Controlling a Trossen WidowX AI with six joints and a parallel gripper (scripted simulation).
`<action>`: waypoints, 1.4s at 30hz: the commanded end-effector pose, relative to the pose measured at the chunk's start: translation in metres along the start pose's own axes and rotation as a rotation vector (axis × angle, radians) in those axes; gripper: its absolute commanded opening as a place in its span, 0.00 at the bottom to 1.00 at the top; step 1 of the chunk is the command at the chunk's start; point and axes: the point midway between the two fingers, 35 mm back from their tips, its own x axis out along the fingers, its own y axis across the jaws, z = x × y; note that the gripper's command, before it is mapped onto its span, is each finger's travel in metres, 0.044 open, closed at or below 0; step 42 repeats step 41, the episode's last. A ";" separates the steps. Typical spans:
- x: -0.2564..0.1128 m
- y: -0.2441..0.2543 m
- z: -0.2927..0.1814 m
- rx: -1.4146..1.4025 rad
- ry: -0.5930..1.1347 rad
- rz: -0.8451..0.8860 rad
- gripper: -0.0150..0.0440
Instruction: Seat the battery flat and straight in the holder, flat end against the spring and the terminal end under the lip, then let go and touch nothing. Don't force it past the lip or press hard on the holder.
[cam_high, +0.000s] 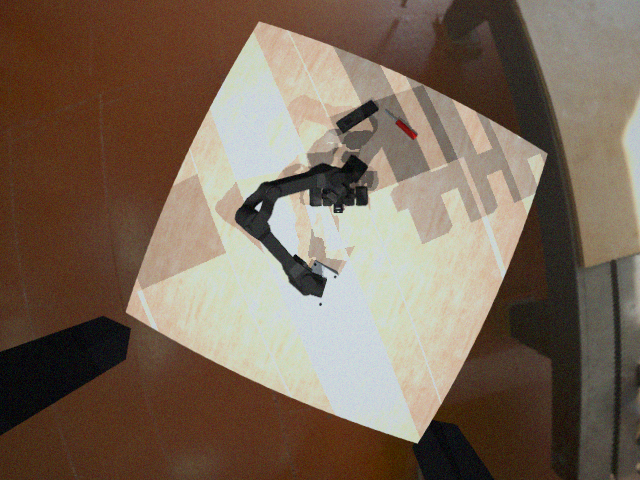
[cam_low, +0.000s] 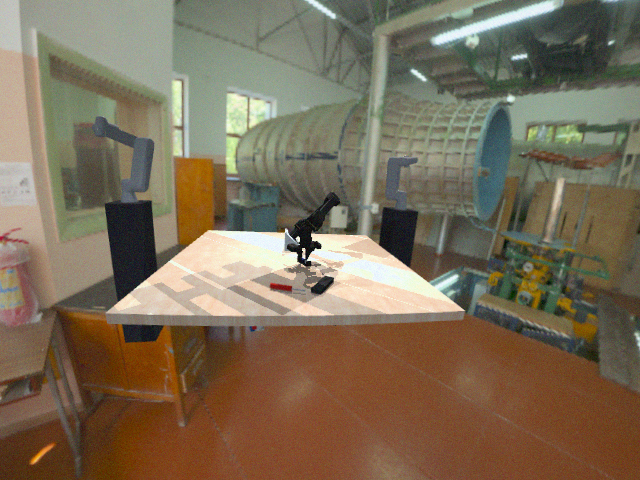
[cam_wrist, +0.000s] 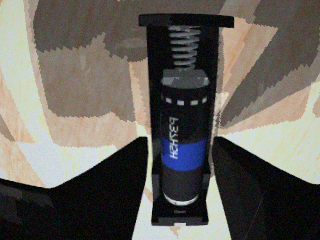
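The battery (cam_wrist: 185, 122), black with a blue band, lies lengthwise in the black holder (cam_wrist: 227, 21) (cam_high: 338, 209) in the wrist view. Its flat end faces the coil spring (cam_wrist: 185, 47) and appears to meet it. Its terminal end, with a pale ring, is at the low end of the holder; whether it is under the lip I cannot tell. The battery looks nearly straight; its height in the holder is hard to judge. My gripper (cam_wrist: 180, 145) (cam_high: 338, 200) (cam_low: 305, 259) is open, its fingers on either side of the holder, with gaps beside the battery.
A black box (cam_high: 357, 116) (cam_low: 322, 284) and a red screwdriver (cam_high: 406, 129) (cam_low: 280, 286) lie on the table beyond the gripper. A pale plate (cam_high: 324, 269) (cam_low: 288, 241) stands by the arm's base. Two grey arms on black pedestals stand beyond the table.
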 end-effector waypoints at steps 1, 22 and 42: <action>-0.008 -0.001 0.000 -0.004 -0.002 -0.003 0.53; -0.085 -0.001 -0.007 -0.005 0.000 -0.005 1.00; -0.085 -0.001 -0.007 -0.005 0.000 -0.005 1.00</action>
